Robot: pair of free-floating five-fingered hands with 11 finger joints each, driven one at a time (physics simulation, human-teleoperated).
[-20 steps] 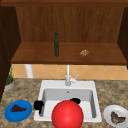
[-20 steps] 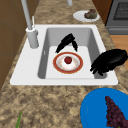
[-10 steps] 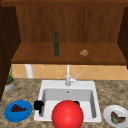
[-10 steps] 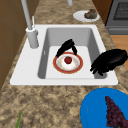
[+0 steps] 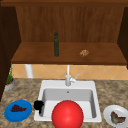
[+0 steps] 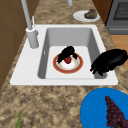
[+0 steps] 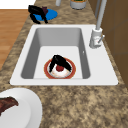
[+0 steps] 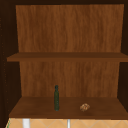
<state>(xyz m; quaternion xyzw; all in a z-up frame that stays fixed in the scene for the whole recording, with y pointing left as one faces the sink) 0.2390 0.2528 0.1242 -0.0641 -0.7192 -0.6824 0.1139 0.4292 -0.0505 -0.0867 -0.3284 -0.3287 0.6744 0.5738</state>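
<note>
A red-rimmed white dish [image 6: 75, 67] [image 7: 71, 72] lies on the floor of the white sink [image 6: 105, 77] [image 7: 22, 75] [image 5: 45, 86]. A small red fruit [image 6: 67, 60] [image 7: 59, 68] rests at the dish's middle. My right hand [image 6: 67, 52] [image 7: 58, 60] is down on the dish, thumb and fingers curled round the fruit. My left hand [image 5: 38, 105] [image 6: 111, 60] [image 7: 36, 12] hangs with relaxed fingers over the sink's front left corner, beside the blue plate [image 5: 18, 110] [image 6: 96, 110] [image 7: 51, 13] of dark grapes. In the front view a big red round shape [image 5: 67, 114] covers the basin's front.
The faucet [image 5: 68, 77] [image 6: 31, 35] [image 7: 96, 37] stands at the sink's back rim. A white plate [image 5: 115, 117] [image 7: 25, 110] [image 6: 80, 16] with brown food sits on the right counter. On the shelf above stand a dark green bottle [image 5: 56, 44] [image 8: 56, 98] and a small brown lump [image 5: 84, 53] [image 8: 84, 107].
My right hand has come down onto the dish and now reaches round the red fruit. The left hand has stayed where it was.
</note>
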